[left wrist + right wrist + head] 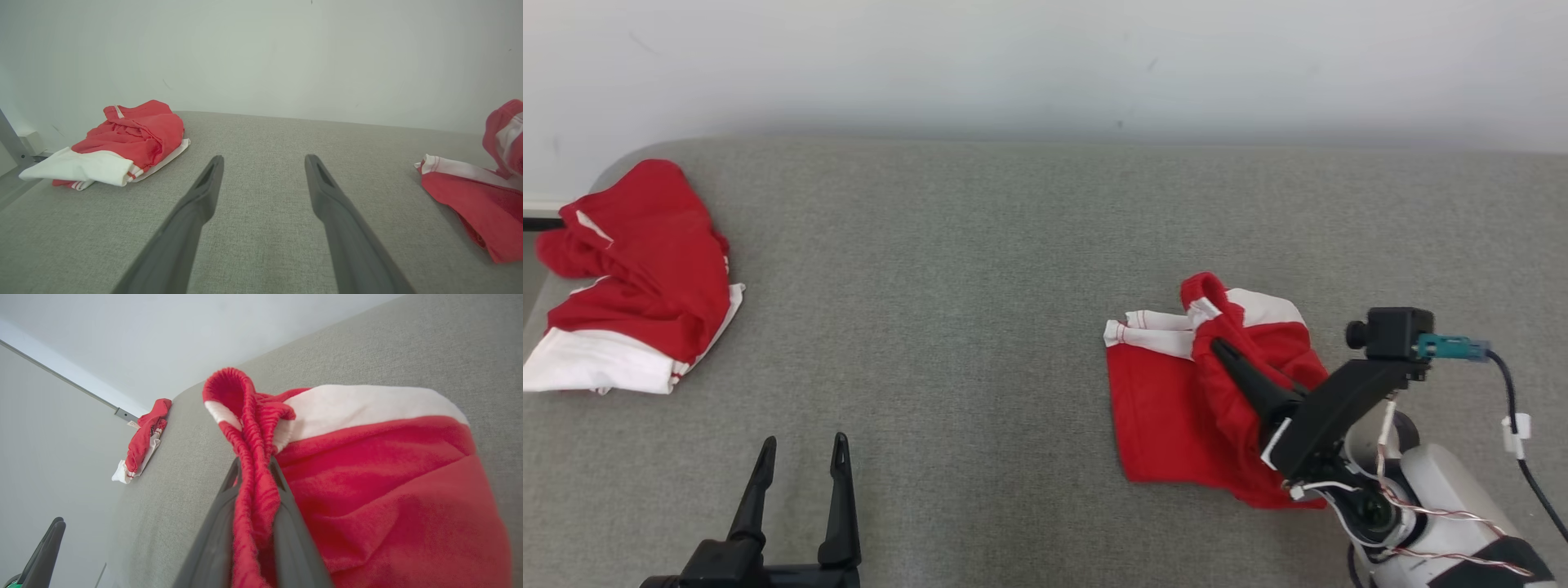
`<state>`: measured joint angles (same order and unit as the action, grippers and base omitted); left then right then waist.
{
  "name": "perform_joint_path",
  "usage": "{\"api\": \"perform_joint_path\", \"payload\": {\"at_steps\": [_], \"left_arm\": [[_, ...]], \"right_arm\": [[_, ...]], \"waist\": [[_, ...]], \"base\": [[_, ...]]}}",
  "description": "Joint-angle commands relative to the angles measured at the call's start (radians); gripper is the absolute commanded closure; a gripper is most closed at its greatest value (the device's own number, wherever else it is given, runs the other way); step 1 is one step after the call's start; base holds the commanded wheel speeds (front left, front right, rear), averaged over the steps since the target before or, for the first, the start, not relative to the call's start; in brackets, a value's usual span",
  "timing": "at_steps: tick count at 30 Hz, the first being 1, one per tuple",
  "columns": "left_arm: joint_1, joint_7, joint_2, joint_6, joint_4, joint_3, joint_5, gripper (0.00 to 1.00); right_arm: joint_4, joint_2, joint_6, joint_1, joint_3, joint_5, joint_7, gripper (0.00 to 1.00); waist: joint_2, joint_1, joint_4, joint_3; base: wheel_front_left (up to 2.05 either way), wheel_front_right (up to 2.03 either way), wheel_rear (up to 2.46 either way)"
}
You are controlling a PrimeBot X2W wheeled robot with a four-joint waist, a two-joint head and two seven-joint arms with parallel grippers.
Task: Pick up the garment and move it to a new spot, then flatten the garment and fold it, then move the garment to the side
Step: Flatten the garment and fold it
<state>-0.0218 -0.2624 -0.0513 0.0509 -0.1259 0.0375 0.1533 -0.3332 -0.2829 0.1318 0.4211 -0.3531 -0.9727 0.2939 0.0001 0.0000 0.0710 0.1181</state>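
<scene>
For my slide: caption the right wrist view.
Right hand pinches the red-and-white garment by a bunched edge over the grey surface.

1. The left gripper [804,441] sits low near the front edge of the bench [980,269], left of its middle. Its two dark fingers are spread wide and point toward the far edge.
2. The right gripper [1221,347] is near the bench's right end, fingers slanting up and leftward, pinched close on a bunched fold of the red garment [1160,408].
3. The pale right forearm [1445,498] angles in from the front right corner.

No readable text; one small sewn tag [118,111] seems blank.
</scene>
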Motion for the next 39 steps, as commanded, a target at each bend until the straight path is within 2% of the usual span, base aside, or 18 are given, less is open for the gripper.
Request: {"api": "perform_joint_path", "payload": {"at_steps": [1,12,13,14,15,19,26,34,39], "left_arm": [[-0.011,-0.003,0.001,-0.004,-0.003,0.004,0.006,0.00],[-0.033,-0.003,0.001,-0.008,-0.021,0.026,0.023,0.00],[-0.034,-0.004,0.002,-0.009,-0.021,0.027,0.023,0.00],[-0.034,-0.004,0.001,-0.010,-0.022,0.027,0.024,0.00],[-0.033,-0.004,0.001,-0.011,-0.022,0.027,0.024,0.00],[-0.028,-0.004,0.001,-0.013,-0.023,0.018,0.019,0.00],[-0.004,-0.003,0.002,-0.001,-0.022,-0.018,-0.001,0.00],[0.012,-0.004,0.001,0.012,-0.016,-0.050,-0.021,0.00],[0.021,-0.003,0.001,0.009,-0.007,-0.064,-0.026,0.00]], "right_arm": [[-0.009,0.018,-0.002,0.019,-0.002,0.024,0.002,1.00],[-0.163,0.107,-0.002,0.056,-0.003,0.133,-0.032,1.00],[-0.174,0.112,-0.002,0.057,-0.004,0.142,-0.040,0.91],[-0.182,0.110,-0.002,0.062,-0.010,0.159,-0.053,0.53],[-0.193,0.110,-0.002,0.065,-0.012,0.170,-0.065,0.00],[-0.204,0.115,-0.002,0.066,-0.011,0.178,-0.113,0.00],[-0.115,0.030,-0.002,0.044,-0.009,0.235,-0.322,0.00],[-0.043,-0.017,-0.002,-0.023,0.031,0.305,-0.487,0.00],[0.010,-0.004,-0.002,-0.098,0.083,0.345,-0.537,0.00]], "waist": [[-0.0001,0.0000,0.018,0.008],[-0.0001,0.0000,0.061,0.025],[-0.0001,0.0000,0.062,0.026],[-0.0001,0.0000,0.063,0.027],[-0.0001,0.0000,0.063,0.027],[-0.0001,0.0000,0.056,0.021],[-0.0001,0.0000,0.012,-0.003],[-0.0001,0.0000,-0.043,-0.024],[-0.0001,0.0000,-0.074,-0.030]], "base": [[0.00,0.00,0.00],[0.00,0.00,0.00],[0.00,0.00,0.00],[0.00,0.00,0.00],[0.00,0.00,0.00],[0.00,0.00,0.00],[0.00,0.00,0.00],[0.00,0.00,0.00],[0.00,0.00,0.00]]}}
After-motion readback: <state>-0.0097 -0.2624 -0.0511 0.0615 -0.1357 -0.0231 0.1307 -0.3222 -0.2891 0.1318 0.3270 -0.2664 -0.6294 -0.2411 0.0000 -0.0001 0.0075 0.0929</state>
